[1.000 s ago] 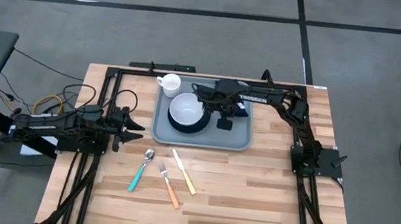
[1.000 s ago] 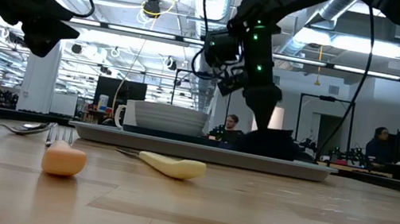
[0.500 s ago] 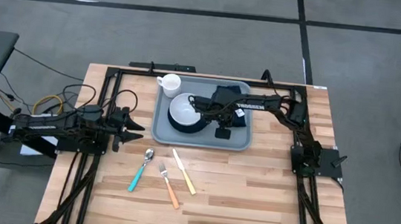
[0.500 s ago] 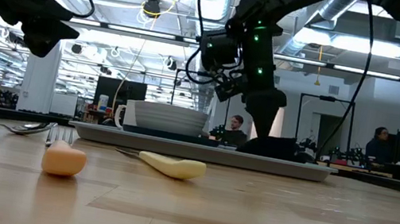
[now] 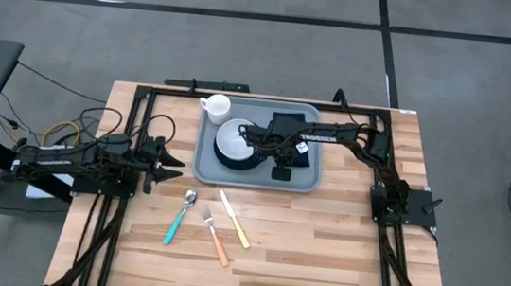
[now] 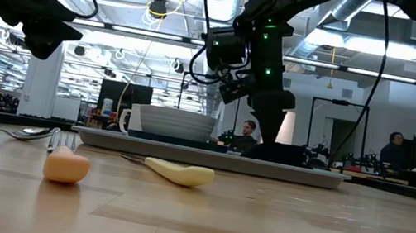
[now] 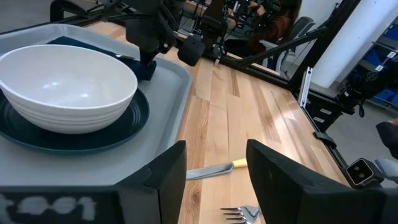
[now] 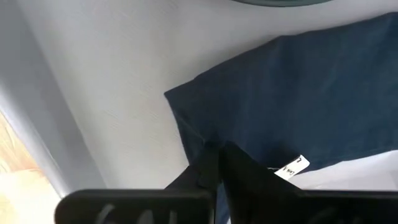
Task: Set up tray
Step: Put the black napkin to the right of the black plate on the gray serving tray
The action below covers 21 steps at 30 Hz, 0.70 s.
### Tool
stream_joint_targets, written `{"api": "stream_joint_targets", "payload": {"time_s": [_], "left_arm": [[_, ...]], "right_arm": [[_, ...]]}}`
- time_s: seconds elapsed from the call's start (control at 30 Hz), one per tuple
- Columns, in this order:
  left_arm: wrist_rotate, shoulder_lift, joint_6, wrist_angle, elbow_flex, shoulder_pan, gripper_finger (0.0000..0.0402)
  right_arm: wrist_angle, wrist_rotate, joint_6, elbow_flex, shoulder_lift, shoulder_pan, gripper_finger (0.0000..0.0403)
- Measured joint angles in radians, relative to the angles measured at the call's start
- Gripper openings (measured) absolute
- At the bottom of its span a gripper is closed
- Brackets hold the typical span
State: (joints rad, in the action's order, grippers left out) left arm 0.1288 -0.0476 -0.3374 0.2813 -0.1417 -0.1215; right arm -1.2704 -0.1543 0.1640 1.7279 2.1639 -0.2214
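The light grey-blue tray lies at the table's far middle. It carries a white bowl on a dark plate, a white mug and a dark navy napkin. My right gripper points down over the tray, just right of the bowl, shut on the napkin. My left gripper waits open at the table's left, level, just off the tray's near left corner. My right gripper pinches the napkin at a corner next to its white tag, between its two fingertips. The fingers come from above, pointing steeply down. The rest of the napkin lies flat on the tray floor; the fingers hide how many layers they have.
A teal-handled spoon, an orange-handled fork and a yellow-handled knife lie on the bare wood in front of the tray. Black frame rails run along the table's far, left and right sides.
My right gripper has gone toward the table's near edge and a little down, staying shut over the napkin. In the low view the napkin's raised part has sunk lower onto the tray.
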Motion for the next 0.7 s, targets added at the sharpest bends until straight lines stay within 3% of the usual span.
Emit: {"api": "stream_joint_targets", "payload": {"time_s": [0.7], "left_arm": [[-0.001, 0.000, 0.000, 0.000, 0.000, 0.000, 0.0156]], "right_arm": [[0.016, 0.000, -0.005, 0.000, 0.000, 0.006, 0.0169]]}}
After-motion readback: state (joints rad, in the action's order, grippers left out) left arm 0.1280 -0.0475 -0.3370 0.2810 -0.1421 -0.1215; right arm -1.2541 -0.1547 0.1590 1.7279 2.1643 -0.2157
